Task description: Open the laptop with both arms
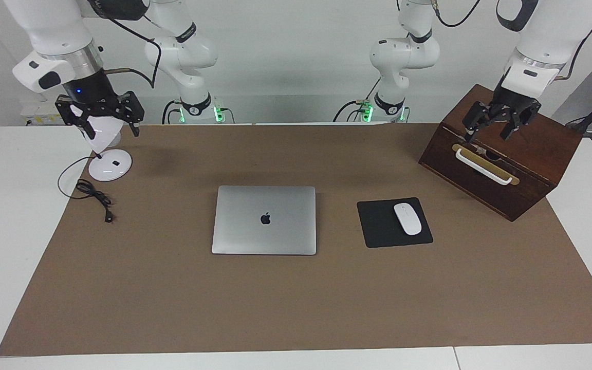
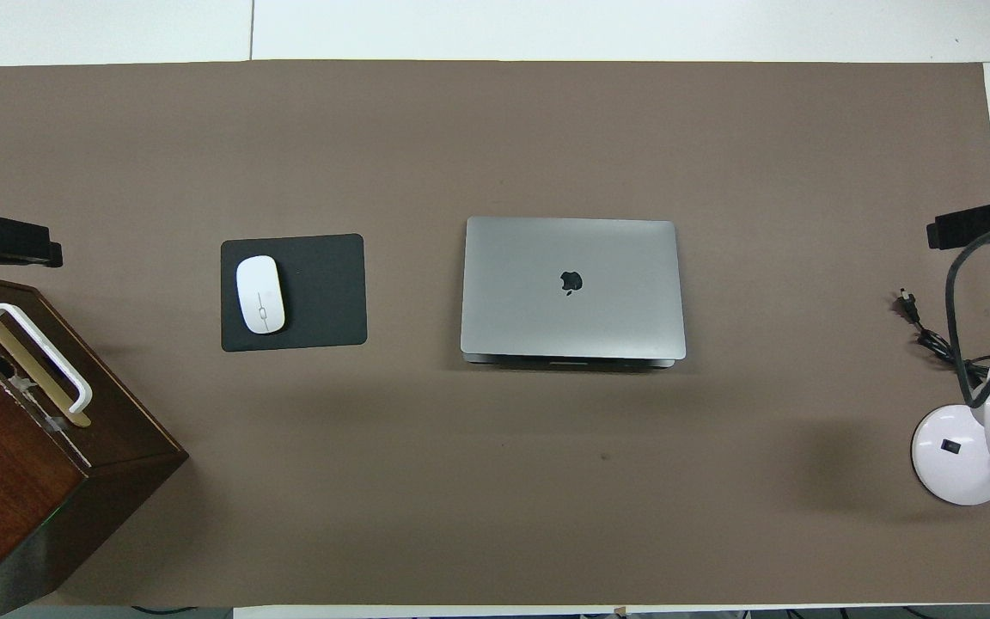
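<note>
The laptop lies shut between the raised, open left gripper and right gripper; one should hold its base while one lifts gently.

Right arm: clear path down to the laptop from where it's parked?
Probably yes. The right hand hangs beside the white desk lamp at its end of the table, and only bare brown mat lies between the lamp and the closed laptop. The lamp's cable stays off that route.
</note>
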You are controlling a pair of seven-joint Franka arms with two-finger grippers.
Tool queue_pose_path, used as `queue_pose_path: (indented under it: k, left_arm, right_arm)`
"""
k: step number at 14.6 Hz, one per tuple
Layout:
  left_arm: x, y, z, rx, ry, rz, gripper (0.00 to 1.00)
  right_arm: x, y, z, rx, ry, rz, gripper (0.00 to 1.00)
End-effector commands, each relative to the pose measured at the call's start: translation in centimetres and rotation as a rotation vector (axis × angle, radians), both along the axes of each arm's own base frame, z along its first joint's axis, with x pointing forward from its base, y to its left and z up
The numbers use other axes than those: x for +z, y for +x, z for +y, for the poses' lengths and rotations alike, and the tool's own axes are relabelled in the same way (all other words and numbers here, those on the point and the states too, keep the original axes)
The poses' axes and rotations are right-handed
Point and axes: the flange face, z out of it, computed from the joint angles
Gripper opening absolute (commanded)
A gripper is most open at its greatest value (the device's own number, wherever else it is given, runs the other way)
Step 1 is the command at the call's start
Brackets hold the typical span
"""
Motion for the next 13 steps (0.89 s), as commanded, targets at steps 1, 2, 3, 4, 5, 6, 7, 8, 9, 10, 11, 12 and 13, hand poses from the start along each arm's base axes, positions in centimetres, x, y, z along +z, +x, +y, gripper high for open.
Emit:
queue_pose_path:
  k: [1,2,3,4,5,6,7,8,9,10,11,12,13]
  left_arm:
    - [0.0,0.1,-0.1,0.013,-0.009,-0.016,0.12]
    - [0.1,0.1,0.0,0.014,-0.009,-0.016,0.0]
    - [0.1,0.1,-0.1,0.014,-0.011,-0.017,0.0]
    - [0.1,0.1,0.1,0.019,-0.011,-0.017,0.0]
    - [0.0,0.1,0.2,0.025,-0.012,-0.017,0.0]
    - [0.1,0.2,0.3,0.037,-0.013,-0.023,0.0]
    - [0.2,0.3,0.2,0.038,-0.015,-0.03,0.0]
    - [0.2,0.4,0.2,0.04,-0.018,-0.038,0.0]
    - [0.2,0.6,0.1,0.041,-0.031,-0.053,0.0]
    - [0.4,0.8,0.1,0.043,-0.038,-0.077,0.0]
    - [0.4,1.2,0.0,0.044,-0.043,-0.107,0.0]
    - [0.8,1.7,-0.1,0.044,-0.049,-0.15,0.0]
    - [0.7,1.9,-0.1,0.051,-0.068,-0.171,0.0]
  right_arm:
    - [-1.4,1.4,0.0,0.03,-0.012,-0.034,1.0]
    - [-1.8,1.9,0.0,0.029,-0.012,-0.038,1.0]
    - [-2.4,2.5,-0.6,0.022,-0.012,-0.043,1.0]
    - [-2.8,3.1,-1.5,0.011,-0.011,-0.062,1.0]
    - [-2.9,4.0,-1.8,0.009,-0.015,-0.102,1.0]
    - [-2.7,4.4,-1.7,0.012,-0.017,-0.133,1.0]
    - [-2.9,4.7,-1.6,0.014,-0.018,-0.142,1.0]
    - [-3.5,5.0,-1.5,0.014,-0.018,-0.133,1.0]
    - [-3.7,5.1,-1.4,0.013,-0.01,-0.131,1.0]
    - [-3.9,5.2,-1.3,0.01,0.006,-0.127,1.0]
    - [-4.4,5.2,-0.9,0.011,0.026,-0.117,1.0]
    - [-4.6,5.2,-0.9,0.008,0.034,-0.111,1.0]
    - [-4.7,5.2,-0.7,0.01,0.04,-0.107,1.0]
